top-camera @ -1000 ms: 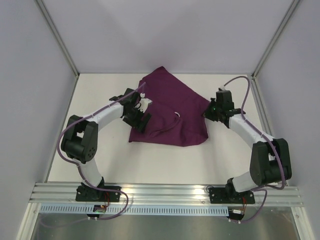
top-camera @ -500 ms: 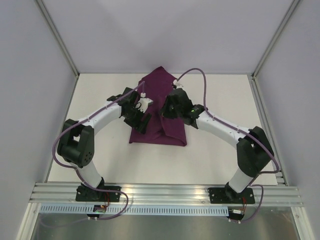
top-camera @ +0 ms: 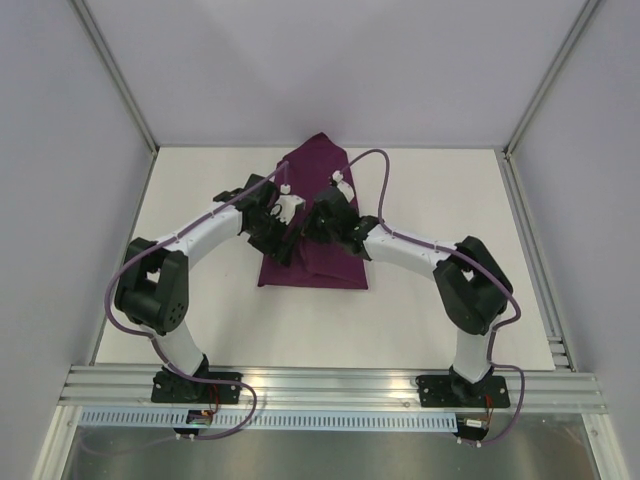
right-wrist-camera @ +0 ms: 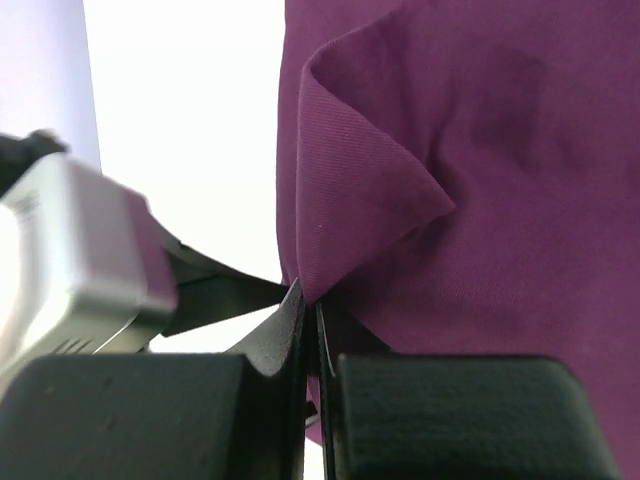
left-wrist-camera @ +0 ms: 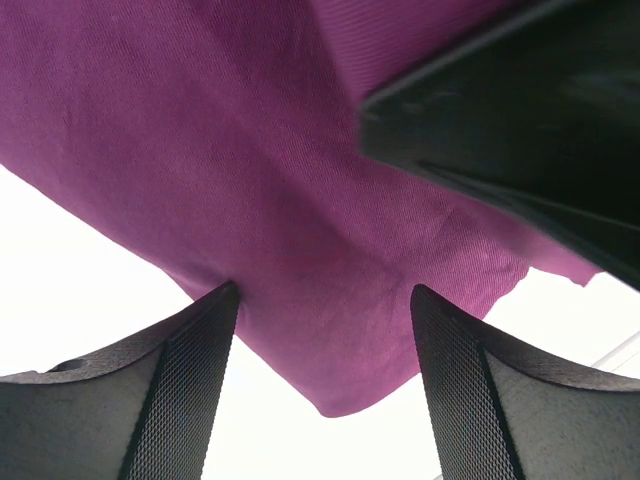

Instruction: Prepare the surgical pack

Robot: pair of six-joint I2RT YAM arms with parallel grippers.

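The surgical pack shows only as a deep-purple cloth lying folded at the table's middle. My right gripper hangs over its centre, shut on a pinched fold of the cloth, which peaks right at the tips of the gripper. My left gripper sits at the cloth's left side, open, with its fingers astride a corner of the cloth and not touching it. That gripper has the right gripper's black body close beyond it.
The white table is walled in by grey panels at the back and on both sides. An aluminium rail runs along the near edge by the arm bases. The two wrists are nearly touching above the cloth.
The right gripper has carried the cloth's right corner leftward, folding that side over the middle into a narrower shape. The left gripper has stayed put, its jaws slightly narrower.
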